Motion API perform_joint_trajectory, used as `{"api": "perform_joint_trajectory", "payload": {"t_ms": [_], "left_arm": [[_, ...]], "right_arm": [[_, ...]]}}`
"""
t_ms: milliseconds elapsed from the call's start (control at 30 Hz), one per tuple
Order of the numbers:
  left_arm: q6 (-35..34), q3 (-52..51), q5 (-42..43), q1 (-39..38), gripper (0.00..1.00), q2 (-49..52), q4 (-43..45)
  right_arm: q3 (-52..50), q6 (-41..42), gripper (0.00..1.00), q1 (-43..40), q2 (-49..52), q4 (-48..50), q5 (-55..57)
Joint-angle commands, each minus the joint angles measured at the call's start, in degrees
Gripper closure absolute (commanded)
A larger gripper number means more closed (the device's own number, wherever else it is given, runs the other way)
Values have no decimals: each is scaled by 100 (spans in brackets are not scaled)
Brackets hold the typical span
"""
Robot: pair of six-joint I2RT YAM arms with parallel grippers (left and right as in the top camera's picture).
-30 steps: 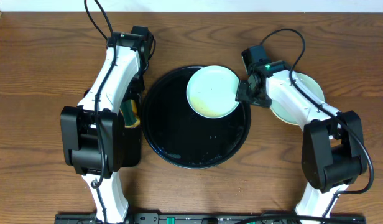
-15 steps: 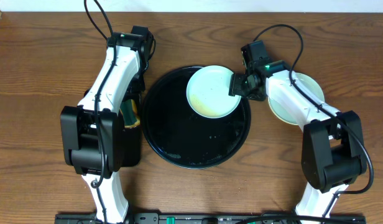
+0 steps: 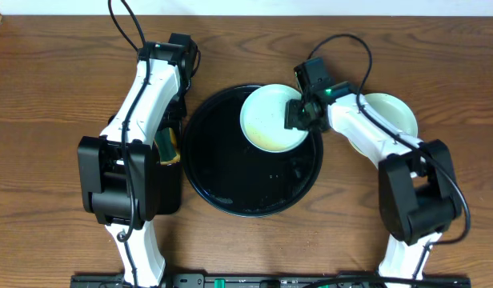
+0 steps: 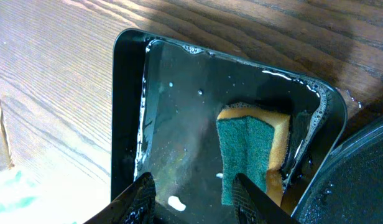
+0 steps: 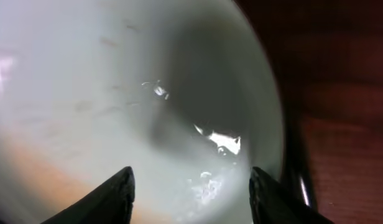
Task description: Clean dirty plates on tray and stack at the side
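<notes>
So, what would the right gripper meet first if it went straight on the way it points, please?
Probably the pale plate lying on the round black tray: the right gripper points into its bowl, though depth is unclear.

Brown wood-grain table (image 3: 38, 120), evenly lit

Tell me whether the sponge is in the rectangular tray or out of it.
In: the sponge lies inside the rectangular tray, on its wet floor.
</notes>
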Motion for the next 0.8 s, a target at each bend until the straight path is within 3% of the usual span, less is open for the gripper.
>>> {"api": "perform_joint_trajectory", "payload": {"t_ms": [0, 433, 767], "left_arm": [[-52, -15, -13, 26, 56, -63, -24], [-52, -15, -13, 26, 53, -63, 0], [-52, -15, -13, 26, 52, -63, -2]], "right_arm": [[2, 160, 44, -109, 232, -68, 271], [988, -378, 39, -256, 175, -831, 308], [1049, -369, 33, -461, 177, -981, 732]]}}
